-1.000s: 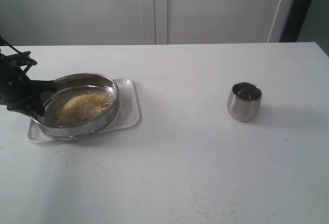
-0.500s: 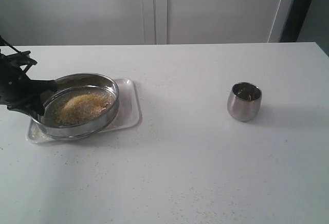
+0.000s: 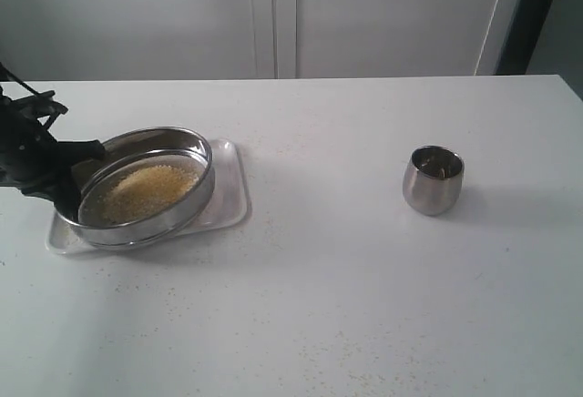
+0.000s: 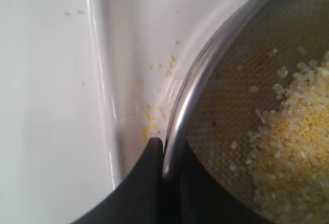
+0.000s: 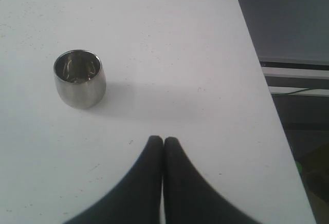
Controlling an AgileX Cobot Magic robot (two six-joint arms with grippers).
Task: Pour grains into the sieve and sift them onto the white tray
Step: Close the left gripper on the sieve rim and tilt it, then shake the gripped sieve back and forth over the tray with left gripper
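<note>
The sieve (image 3: 187, 156), a wide steel ring with a mesh bottom, sits over the white tray (image 3: 233, 204) at the left of the table. A heap of yellow and pale grains (image 3: 146, 191) lies on its mesh. My left gripper (image 3: 69, 184) is shut on the sieve's left rim. In the left wrist view its jaws pinch the rim (image 4: 177, 116), one finger outside and one inside. A few yellow grains (image 4: 149, 127) lie on the tray (image 4: 103, 80). My right gripper (image 5: 163, 141) is shut and empty over bare table.
A small rounded steel cup (image 3: 433, 179) stands upright on the right half of the table, also seen in the right wrist view (image 5: 79, 78). Stray grains speckle the tabletop near the front. The table's right edge (image 5: 267, 106) runs close to my right gripper.
My left gripper has closed from slightly open onto the sieve's rim. The sieve has shifted slightly and now sits more level. The right arm and the cup have not moved.
</note>
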